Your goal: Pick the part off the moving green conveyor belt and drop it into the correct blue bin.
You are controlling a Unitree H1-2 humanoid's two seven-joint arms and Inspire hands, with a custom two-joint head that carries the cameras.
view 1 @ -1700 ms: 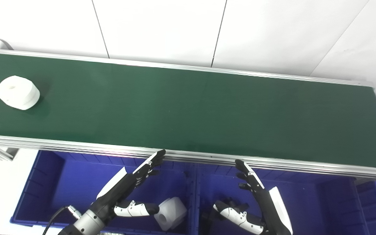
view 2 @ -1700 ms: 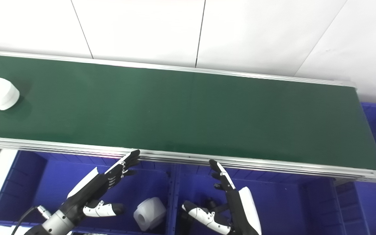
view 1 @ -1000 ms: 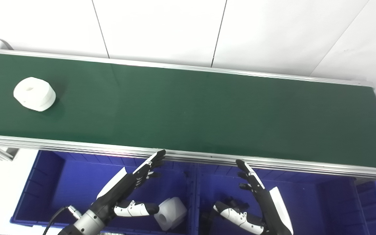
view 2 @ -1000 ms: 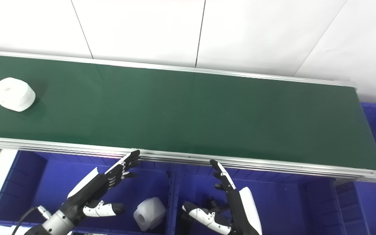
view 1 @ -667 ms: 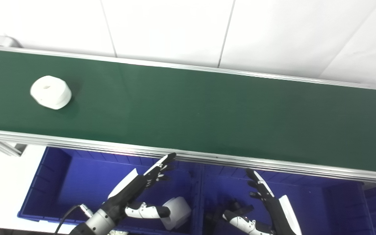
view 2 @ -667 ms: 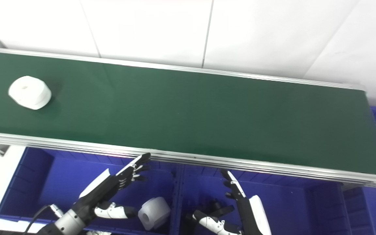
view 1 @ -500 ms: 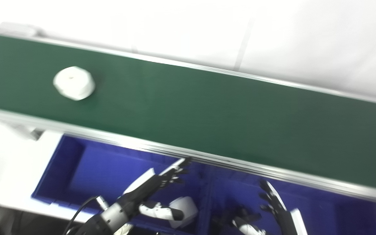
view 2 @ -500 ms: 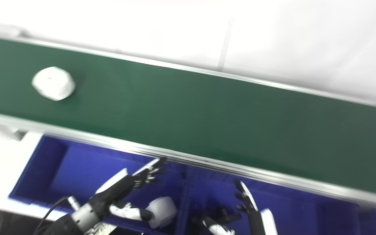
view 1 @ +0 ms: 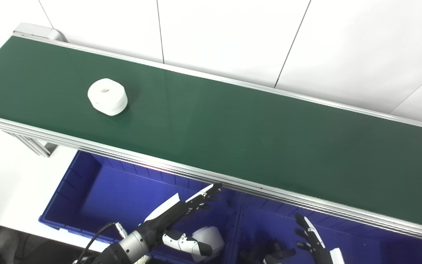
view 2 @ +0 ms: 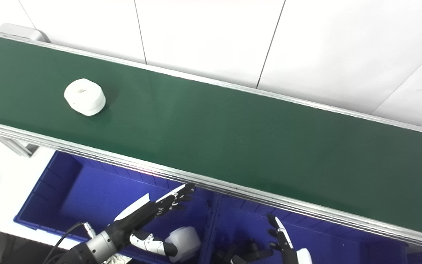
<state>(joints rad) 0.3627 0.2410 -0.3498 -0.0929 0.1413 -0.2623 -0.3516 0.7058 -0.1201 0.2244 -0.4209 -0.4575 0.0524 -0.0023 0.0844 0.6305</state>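
Observation:
A white ring-shaped part (view 1: 107, 96) lies on the green conveyor belt (view 1: 233, 128) toward its left end. My left hand (view 1: 176, 216) hovers open over the left blue bin (view 1: 86, 190), below the belt's near rail, holding nothing. My right hand (view 1: 313, 244) is open at the bottom edge over the right blue bin (view 1: 361, 245), partly cut off by the frame. Both hands are far from the part on the belt.
A white part (view 1: 207, 238) lies in the left bin beside my left thumb. Dark parts (view 1: 269, 253) sit in the right bin. The belt's aluminium rail (view 1: 233, 183) runs between hands and belt. A white wall stands behind.
The camera has turned left and tilted, shifting the whole picture. The white part has ridden rightward along the belt. Both hands stay open over the bins.

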